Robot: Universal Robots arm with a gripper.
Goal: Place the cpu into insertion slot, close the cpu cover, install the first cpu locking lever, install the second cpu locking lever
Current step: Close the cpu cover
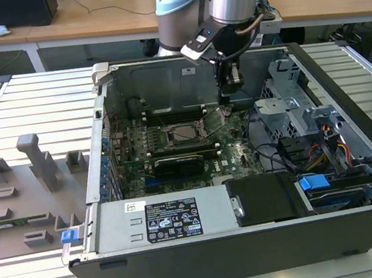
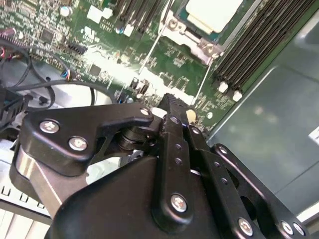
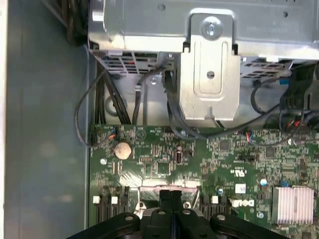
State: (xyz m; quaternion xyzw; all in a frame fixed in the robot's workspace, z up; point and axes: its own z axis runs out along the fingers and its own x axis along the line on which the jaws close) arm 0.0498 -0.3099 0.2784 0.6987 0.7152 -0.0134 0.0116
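The cpu (image 1: 185,133) (image 2: 212,11) lies silver top up in the insertion slot (image 1: 170,141) on the green motherboard. The cpu cover (image 2: 198,39) stands open beside it as a metal frame. Two thin wire levers (image 2: 152,52) (image 2: 204,77) run from the socket's corner towards my fingertips. My gripper (image 1: 226,98) (image 2: 173,102) (image 3: 170,194) hangs just off the socket's corner, on the exterior view's right of it. Its black fingers are pressed together, and I see nothing between them. Whether the tip touches a lever I cannot tell.
The open computer case (image 1: 343,84) walls in the board. A silver drive cage (image 1: 285,109) (image 3: 209,74) and black cables (image 3: 124,99) stand at the exterior view's right. Memory slots (image 2: 249,45) flank the socket. A power supply (image 1: 172,216) sits at the front.
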